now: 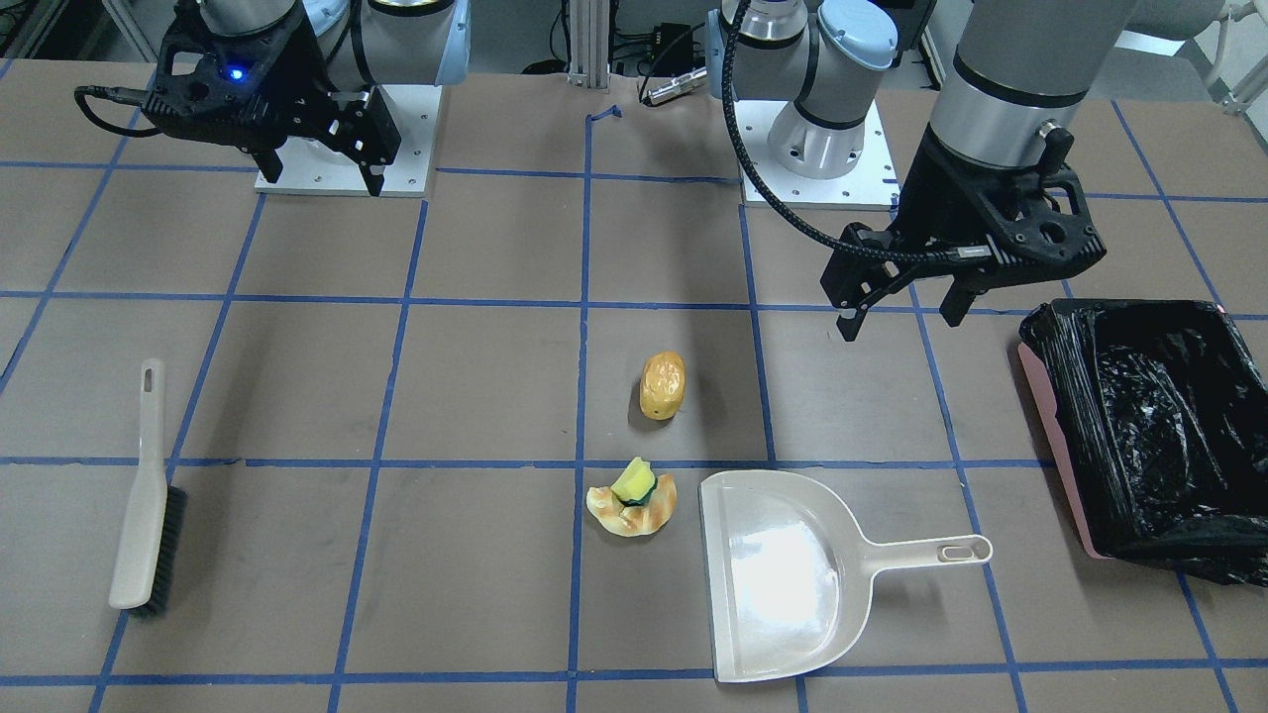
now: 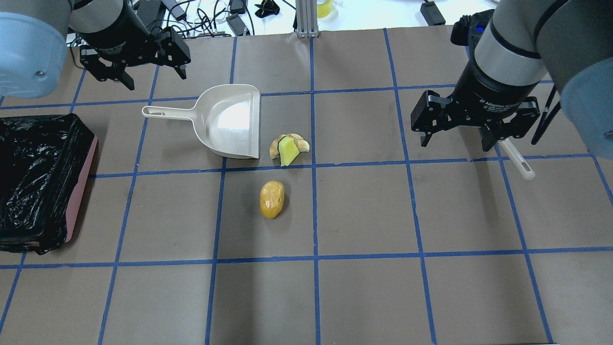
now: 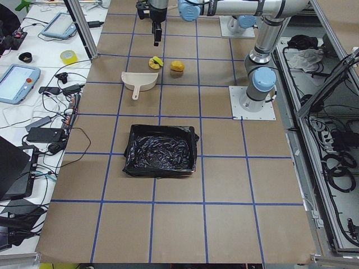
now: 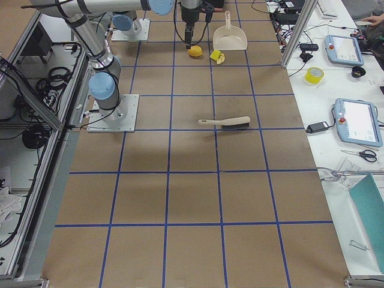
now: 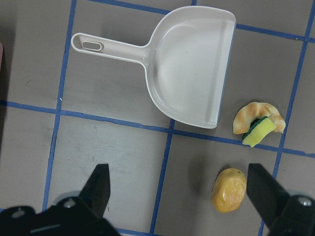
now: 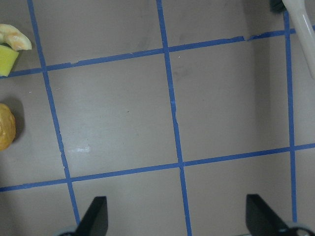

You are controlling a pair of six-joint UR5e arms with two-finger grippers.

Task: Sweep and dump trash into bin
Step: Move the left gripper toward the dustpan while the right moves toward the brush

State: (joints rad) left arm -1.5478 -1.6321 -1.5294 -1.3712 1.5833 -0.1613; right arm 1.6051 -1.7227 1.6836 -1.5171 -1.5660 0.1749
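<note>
Counting trash: 3 pcs, all on table (image 1: 475,376): 1 potato lump (image 1: 662,386), 1 croissant pc (image 1: 649,517), 1 sponge chunk (image 1: 634,482).
Sponge: yellow w/ dark green backing, lies on top of croissant, touching it.
Croissant + sponge: just beside dustpan (image 1: 783,574) mouth, outside it.
Potato: alone, near the other two but apart, on robot's side of them.
Bin (image 1: 1065,396): 1, pink w/ black bag liner, at robot's left end of table, well apart from trash; no trash seen inside.
Dustpan: 1, cream, flat on table, pan holds nothing, handle points toward bin.
Brush (image 1: 144,495): 1, cream w/ black bristles, lying on table at robot's right, well apart from trash.
Arms: 2, both raised off table, wrists pointing grippers down.
Left gripper (image 1: 903,319): fingers spread wide, holding nothing; hangs above table on dustpan side, its cam looking down on dustpan + all 3 trash pcs.
Right gripper (image 1: 322,178): fingers spread wide, holding nothing; hangs above table on brush side, brush handle just showing at top corner of its cam, touching nothing.
</note>
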